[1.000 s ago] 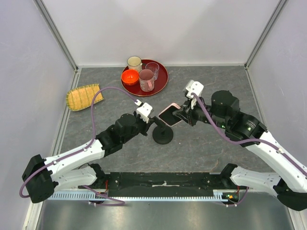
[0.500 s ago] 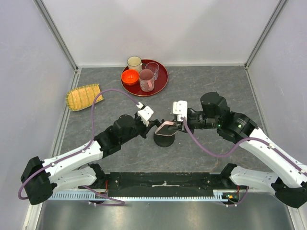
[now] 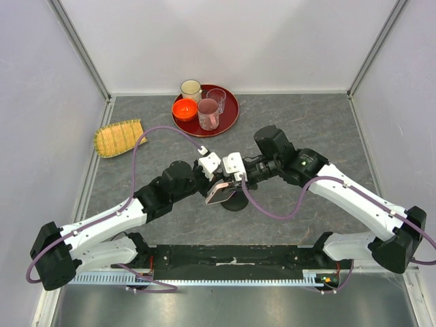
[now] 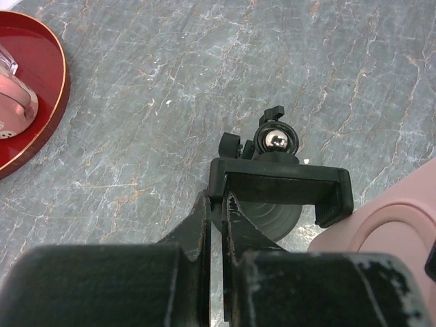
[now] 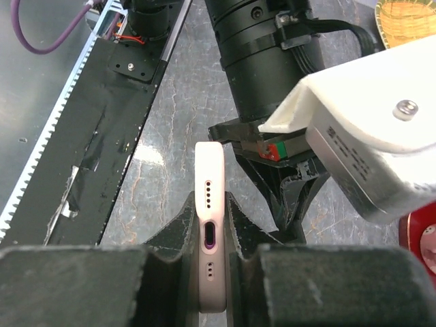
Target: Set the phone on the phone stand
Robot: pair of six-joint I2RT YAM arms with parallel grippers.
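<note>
The black phone stand [image 4: 279, 182] stands mid-table, its disc base [image 3: 238, 201] partly covered from above. My left gripper [image 4: 219, 201] is shut on the left end of the stand's clamp holder; in the top view this gripper [image 3: 214, 178] sits just left of the stand. My right gripper [image 5: 210, 206] is shut on the pink-cased phone [image 5: 209, 204], held edge-up. In the top view the phone [image 3: 219, 194] hangs tilted over the stand's near-left side, below the right gripper [image 3: 229, 181]. The phone's pink back [image 4: 388, 235] shows right of the clamp, apart from it.
A red tray [image 3: 228, 117] with an orange bowl [image 3: 184, 108] and several cups sits at the back. A yellow woven basket [image 3: 117, 137] lies at the left. The black rail [image 5: 102, 102] runs along the near edge. Walls enclose the table.
My right arm swung left and nearer with the phone, from right of the stand to over its near-left side. My left gripper stayed at the stand's clamp.
</note>
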